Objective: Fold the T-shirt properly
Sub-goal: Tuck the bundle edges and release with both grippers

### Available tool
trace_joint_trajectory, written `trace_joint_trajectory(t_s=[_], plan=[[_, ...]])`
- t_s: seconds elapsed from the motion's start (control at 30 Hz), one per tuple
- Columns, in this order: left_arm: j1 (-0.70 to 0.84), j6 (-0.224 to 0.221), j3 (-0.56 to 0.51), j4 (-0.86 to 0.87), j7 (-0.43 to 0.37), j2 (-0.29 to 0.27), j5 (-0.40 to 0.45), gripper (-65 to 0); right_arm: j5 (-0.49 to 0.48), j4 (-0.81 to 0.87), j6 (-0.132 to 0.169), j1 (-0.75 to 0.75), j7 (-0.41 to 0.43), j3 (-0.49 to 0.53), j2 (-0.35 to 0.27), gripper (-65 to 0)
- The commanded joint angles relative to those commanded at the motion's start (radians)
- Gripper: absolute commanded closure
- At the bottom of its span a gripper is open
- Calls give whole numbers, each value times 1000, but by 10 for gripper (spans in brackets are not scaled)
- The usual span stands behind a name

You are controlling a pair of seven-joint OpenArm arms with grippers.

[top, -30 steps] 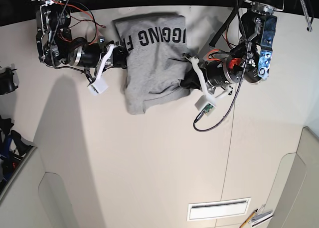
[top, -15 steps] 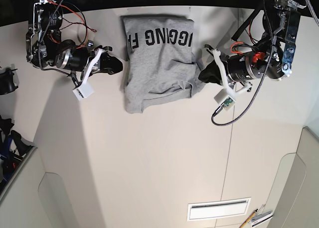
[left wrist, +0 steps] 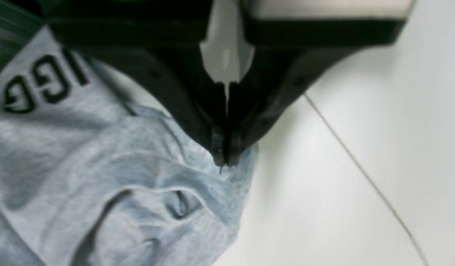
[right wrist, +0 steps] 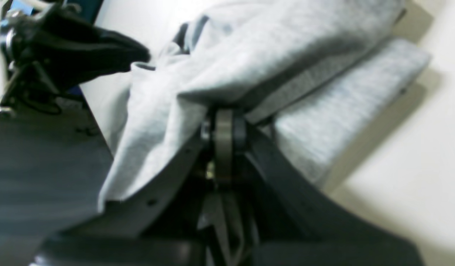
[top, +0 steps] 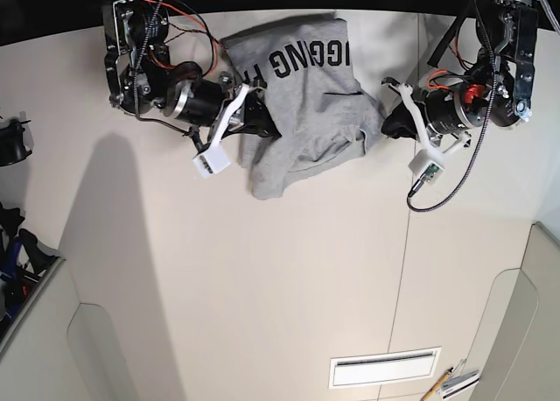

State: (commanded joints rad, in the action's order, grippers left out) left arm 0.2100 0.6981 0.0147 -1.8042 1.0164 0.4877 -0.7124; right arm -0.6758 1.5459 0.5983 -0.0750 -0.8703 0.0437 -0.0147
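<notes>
shifted since half a second ago: t-shirt point(top: 306, 103) dragged toward the base view's right and skewed, printed band now slanting along the far table point(top: 262, 287) edge instead of lying square. right gripper point(top: 262, 123), then clear of the cloth at the base view's left, now pushed in under the shirt's near-left edge; in its wrist view, jaws pressed together with grey cloth draped over the tips, so closed, though gripping a fold or merely tucked beneath cannot tell. left gripper point(left wrist: 224, 160) pulled further out toward the base view's right, now at the shirt's right corner; jaws closed to a hairline, tips touching the bunched hem, pinch on cloth not certain.

around: black cable point(top: 442, 186) looping off the left arm onto the table; white slotted vent point(top: 383, 368) near the front edge, well apart from the shirt; dark gear point(top: 13, 143) at the base view's left margin. rumpled folds and both arm bodies hiding the shirt's side edges.
</notes>
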Motion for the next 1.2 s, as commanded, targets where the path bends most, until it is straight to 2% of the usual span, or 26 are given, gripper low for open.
trace_joint_trajectory(t_s=[0.07, 0.2, 0.3, 0.4, 0.5, 0.53, 0.63, 0.77, 0.87, 1.03, 1.2], plan=[[-3, 0, 0, 38, -18, 14, -2, -2, 41, 0, 0, 0, 3, 18, 37, 0], [-47, 0, 0, 91, -22, 26, -4, -2, 45, 0, 0, 6, 4, 19, 94, 0], [-85, 0, 0, 93, -21, 36, -7, -2, 49, 0, 0, 34, -3, 17, 95, 0], [-92, 0, 9, 88, -18, 96, -59, -2, 48, 2, 0, 70, -54, 15, 92, 0], [-64, 0, 65, 87, 42, 136, -157, -2, 47, 10, 0, 74, -95, 14, 52, 0], [-39, 0, 102, 78, 85, 141, -208, -2, 47, 10, 0, 74, -99, 14, 12, 0], [47, 0, 173, 45, 135, 142, -308, -2, 15, 11, 0, 60, -111, 14, -64, 0], [180, 0, 214, -24, 144, 141, -370, -2, -38, 12, 0, 27, -129, 14, -125, 0], [246, 0, 214, -47, 144, 112, -400, -2, -75, 12, 0, 9, -156, 15, -148, 0], [255, 0, 214, -46, 143, -6, -403, -2, -140, 12, 1, -23, -159, 18, -150, 0], [187, 0, 214, -24, 143, -58, -383, -2, -143, 11, 4, -37, -159, 18, -111, 0]])
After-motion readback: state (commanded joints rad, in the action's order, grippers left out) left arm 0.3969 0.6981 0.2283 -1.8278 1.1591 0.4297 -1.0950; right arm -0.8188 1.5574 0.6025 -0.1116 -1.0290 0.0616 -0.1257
